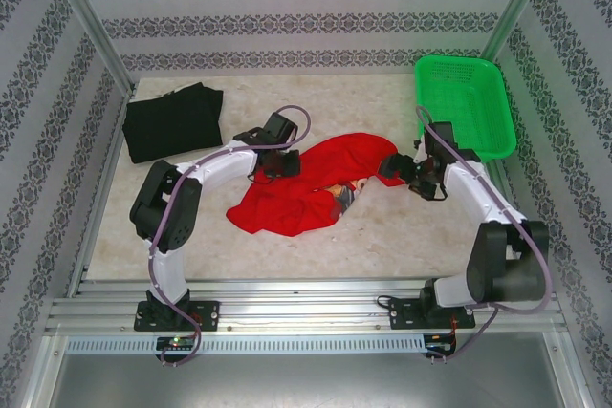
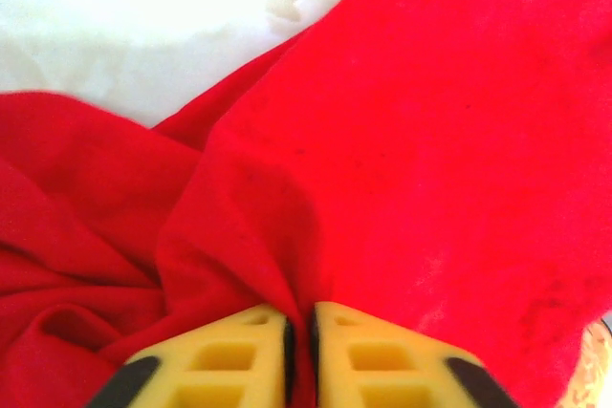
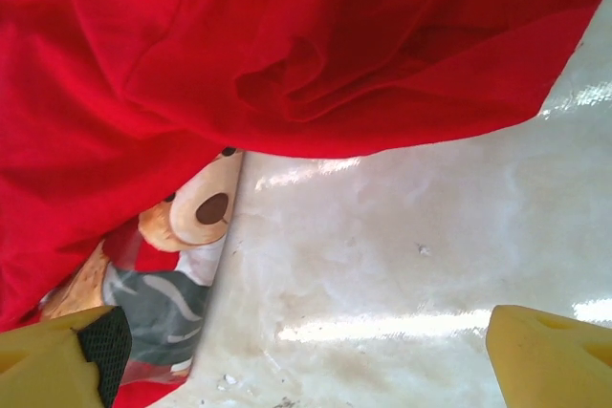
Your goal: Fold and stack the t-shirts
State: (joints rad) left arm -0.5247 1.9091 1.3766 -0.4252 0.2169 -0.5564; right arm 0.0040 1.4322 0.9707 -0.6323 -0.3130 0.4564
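Left pincer [image 2: 300, 327] pinches red shirt [image 2: 430, 140]; right pincer [image 3: 306, 355] gapes beside it.

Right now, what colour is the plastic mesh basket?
Plastic mesh basket: bright green; best in top external view.

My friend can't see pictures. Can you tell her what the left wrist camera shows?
The left gripper is pinched shut on a fold of the crumpled red t-shirt, its two yellow fingers pressed together with cloth between them. Pale table shows at the top left.
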